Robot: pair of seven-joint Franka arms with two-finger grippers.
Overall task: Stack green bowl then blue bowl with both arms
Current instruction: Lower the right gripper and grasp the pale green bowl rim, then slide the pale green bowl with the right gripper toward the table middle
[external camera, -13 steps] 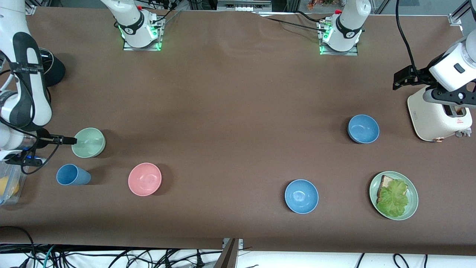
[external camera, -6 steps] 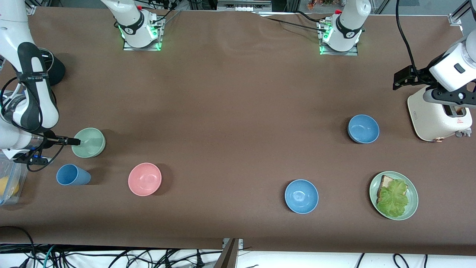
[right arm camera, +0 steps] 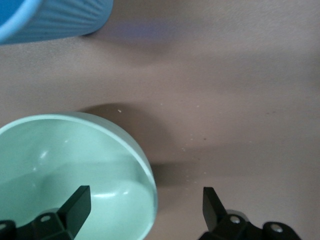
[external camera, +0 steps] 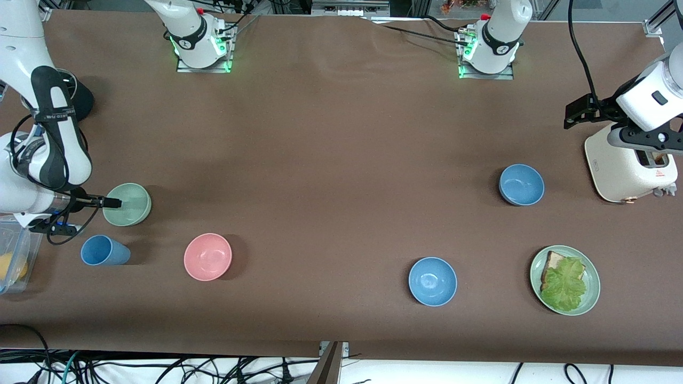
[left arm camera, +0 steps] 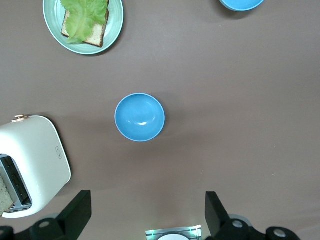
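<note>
One green bowl (external camera: 127, 204) sits at the right arm's end, two blue bowls (external camera: 433, 281) (external camera: 521, 184) toward the left's; right gripper (right arm camera: 145, 205) straddles the green rim spread wide, left gripper (left arm camera: 147, 212) waits spread above the toaster (external camera: 629, 168).

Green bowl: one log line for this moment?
green bowl: on table, rim between open jaws | right gripper: at bowl, not gripping | left gripper: open, high over blue bowl | stack: not started

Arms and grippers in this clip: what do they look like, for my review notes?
Both arms are glossy white with rounded joints; the right arm has black joint sections and a looping black cable, the left arm a black cable running upward. Each white base has a black band and glows green. The right gripper and left gripper have black two-finger jaws.
</note>
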